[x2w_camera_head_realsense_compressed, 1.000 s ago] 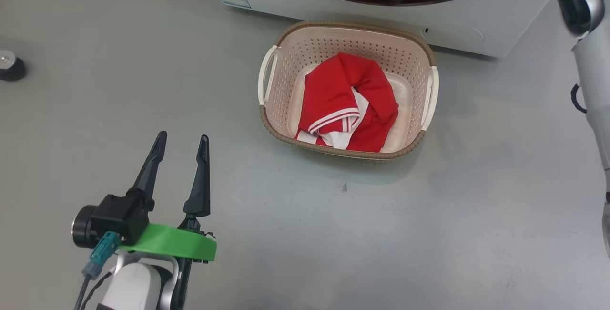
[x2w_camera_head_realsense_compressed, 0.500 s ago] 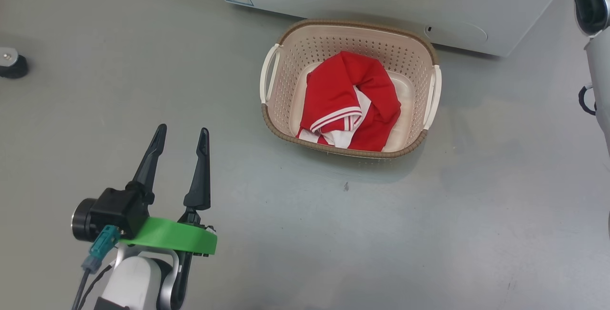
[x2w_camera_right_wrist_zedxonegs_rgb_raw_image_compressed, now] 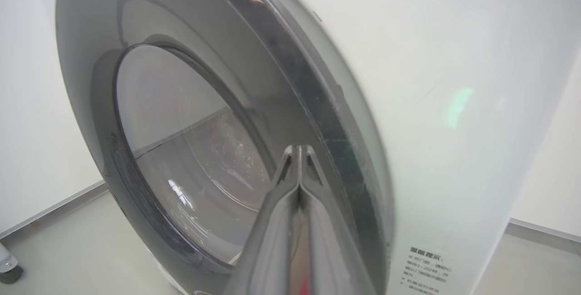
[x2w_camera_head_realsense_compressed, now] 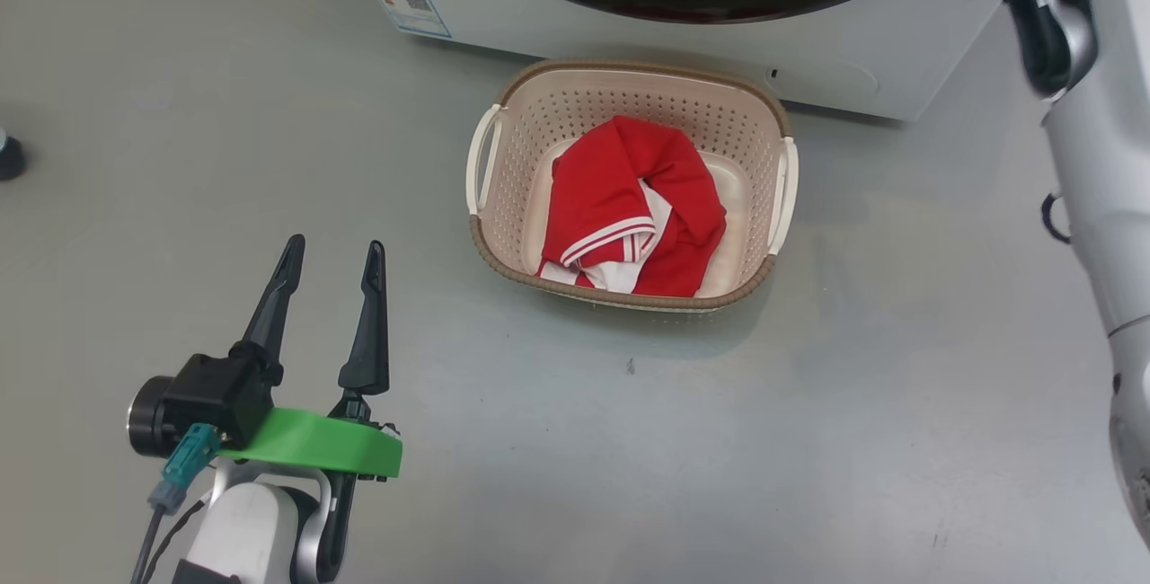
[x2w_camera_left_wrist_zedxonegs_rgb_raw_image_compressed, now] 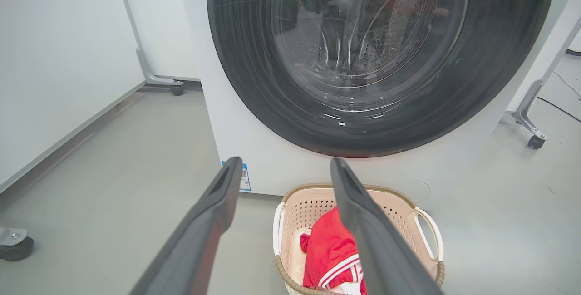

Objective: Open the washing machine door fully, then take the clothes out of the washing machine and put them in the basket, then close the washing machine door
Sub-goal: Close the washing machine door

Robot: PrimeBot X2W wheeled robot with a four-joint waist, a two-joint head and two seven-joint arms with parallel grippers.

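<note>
a: what is different from one second ago?
b: only the head camera has turned a little; the things keep their places. the left gripper (x2w_camera_head_realsense_compressed: 335, 245) stays high above the floor (x2w_camera_head_realsense_compressed: 719, 440), its fingers spread wide, holding nothing.
a: and the right gripper (x2w_camera_right_wrist_zedxonegs_rgb_raw_image_compressed: 298, 149)?
b: its fingers are pressed together, empty, just beside the washing machine door (x2w_camera_right_wrist_zedxonegs_rgb_raw_image_compressed: 317, 104); i cannot tell if they touch it.
a: where are the clothes (x2w_camera_head_realsense_compressed: 611, 189)?
b: bunched inside the basket (x2w_camera_head_realsense_compressed: 517, 162), which stands close before the washing machine (x2w_camera_head_realsense_compressed: 539, 22). the door lies flat against the machine front.
</note>
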